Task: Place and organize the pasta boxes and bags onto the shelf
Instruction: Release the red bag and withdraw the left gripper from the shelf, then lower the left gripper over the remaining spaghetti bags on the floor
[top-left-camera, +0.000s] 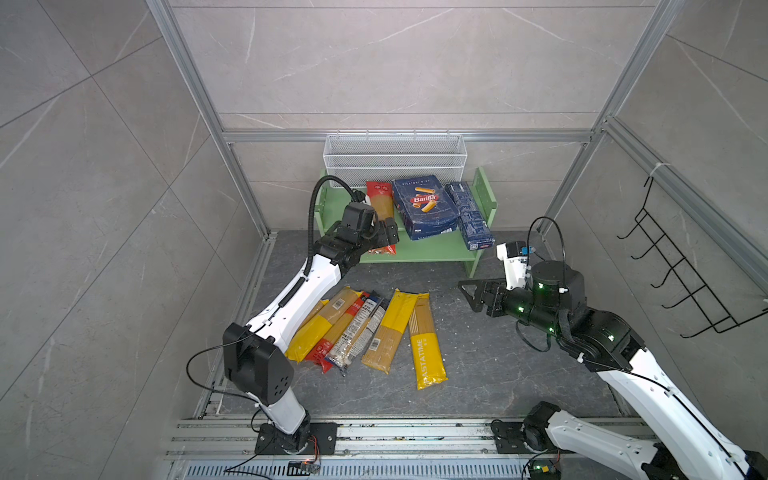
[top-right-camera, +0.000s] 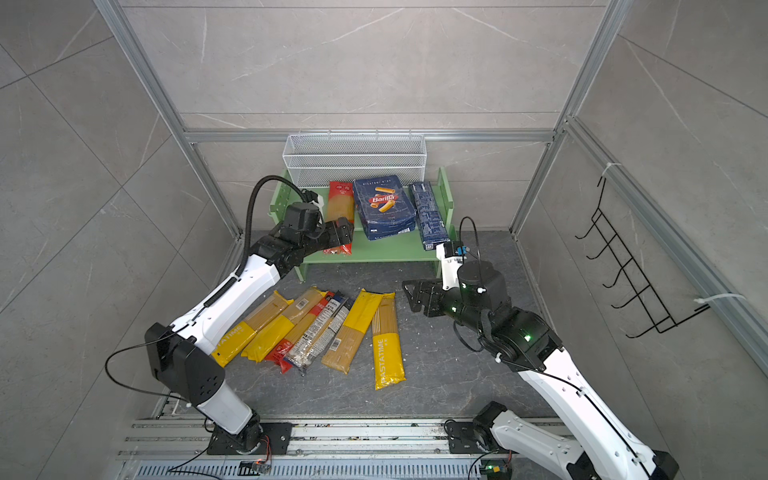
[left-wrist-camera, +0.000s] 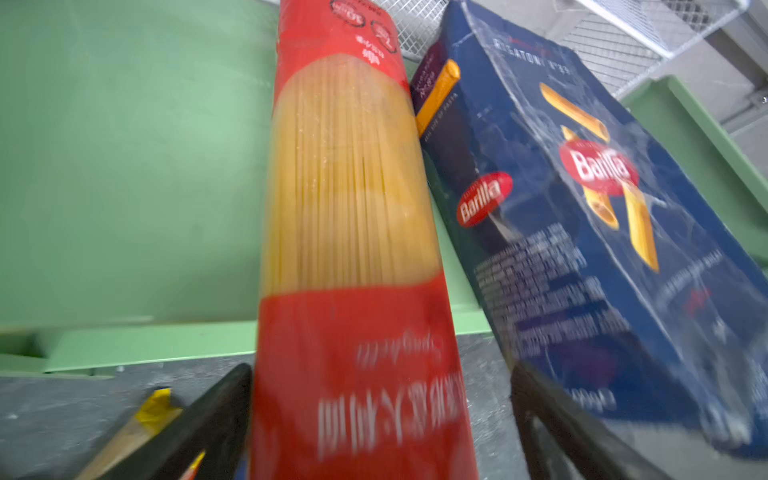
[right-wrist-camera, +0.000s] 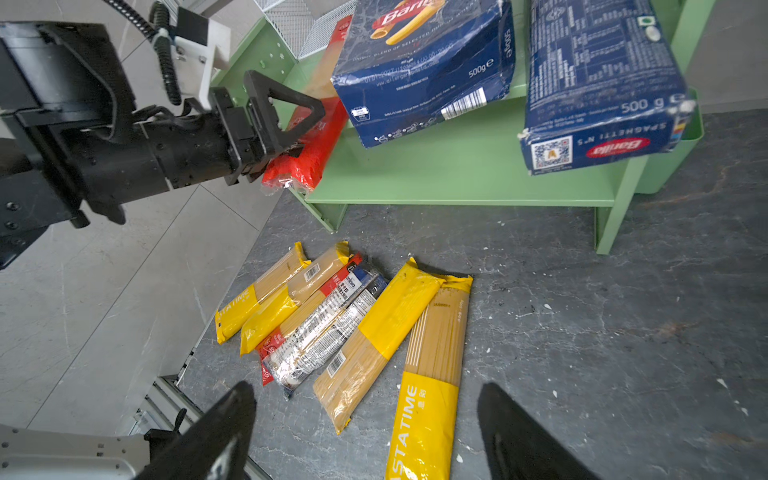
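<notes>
Left wrist view: the red spaghetti bag (left-wrist-camera: 349, 208) lies lengthwise on the green shelf (left-wrist-camera: 124, 166), tucked right beside the wide Barilla box (left-wrist-camera: 582, 208). Its near end pokes past the shelf's front edge, and look, it sits between the fingers of the left claw (left-wrist-camera: 382, 370). That claw is spread wider than the bag, one finger just beside it, the other apart, so no pinch. Out over the desk (right-wrist-camera: 582, 332), the right claw (right-wrist-camera: 365, 386) hangs spread wide, holding nothing, near the loose bags (right-wrist-camera: 374, 324).
</notes>
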